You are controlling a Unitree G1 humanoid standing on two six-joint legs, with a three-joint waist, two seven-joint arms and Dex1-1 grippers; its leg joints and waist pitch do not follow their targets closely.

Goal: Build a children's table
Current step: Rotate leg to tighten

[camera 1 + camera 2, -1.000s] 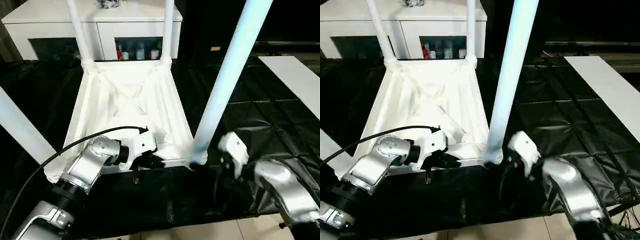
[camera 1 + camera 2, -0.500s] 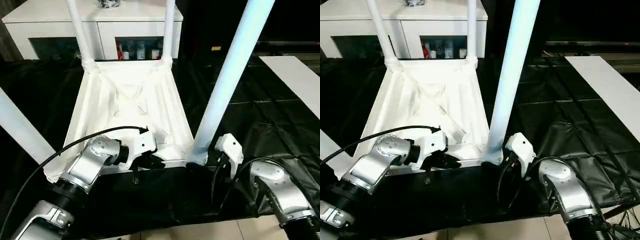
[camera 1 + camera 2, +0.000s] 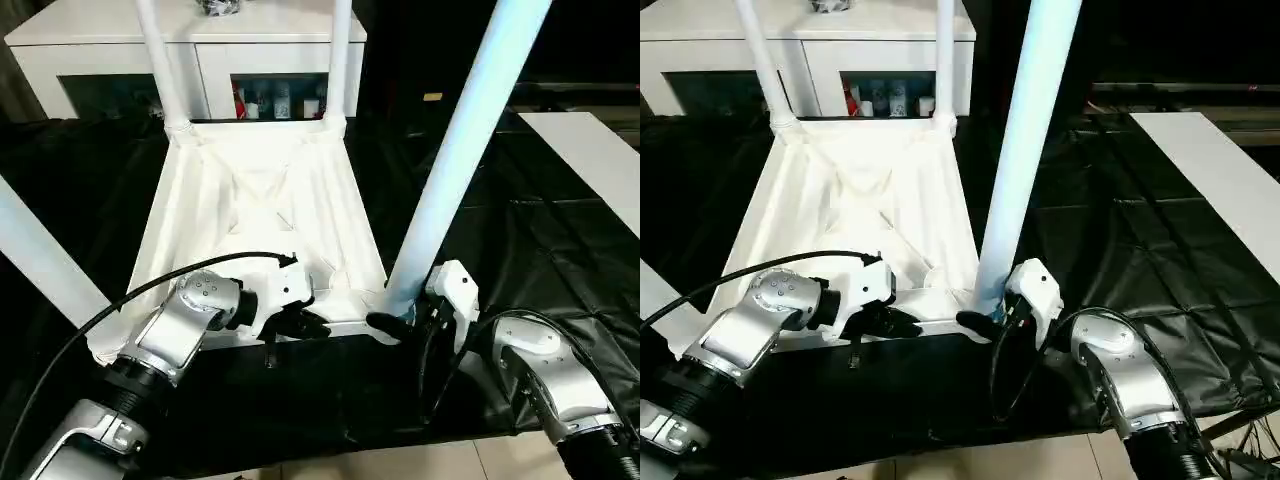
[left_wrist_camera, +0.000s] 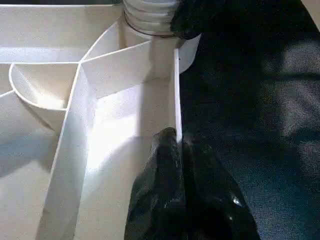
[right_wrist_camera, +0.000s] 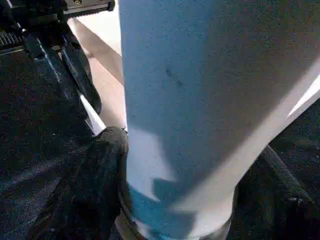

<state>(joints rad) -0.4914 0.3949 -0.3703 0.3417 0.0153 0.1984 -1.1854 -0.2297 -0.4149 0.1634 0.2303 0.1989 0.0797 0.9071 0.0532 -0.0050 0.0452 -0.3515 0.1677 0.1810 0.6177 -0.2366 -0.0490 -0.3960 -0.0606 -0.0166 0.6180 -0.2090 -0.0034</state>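
Observation:
The white tabletop (image 3: 260,200) lies upside down on black sheeting, ribs up. Legs stand in its corner sockets: two thin far ones (image 3: 160,60) (image 3: 337,60), a near left one (image 3: 40,255) and a thick near right one (image 3: 450,170). My left gripper (image 3: 305,322) is shut on the tabletop's near rim, and its black fingers (image 4: 160,200) pinch the thin wall. My right gripper (image 3: 398,318) straddles the base of the near right leg (image 5: 190,100). Both fingers touch the leg, one on each side.
A white cabinet (image 3: 200,50) with dark glass doors stands behind the table. A flat white board (image 3: 590,150) lies at the right on the black sheet (image 3: 540,230). A black cable (image 3: 150,285) arcs over my left forearm.
My right gripper has moved left up to the base of the near right leg, and its fingers have narrowed around it. The left gripper has kept its hold on the rim.

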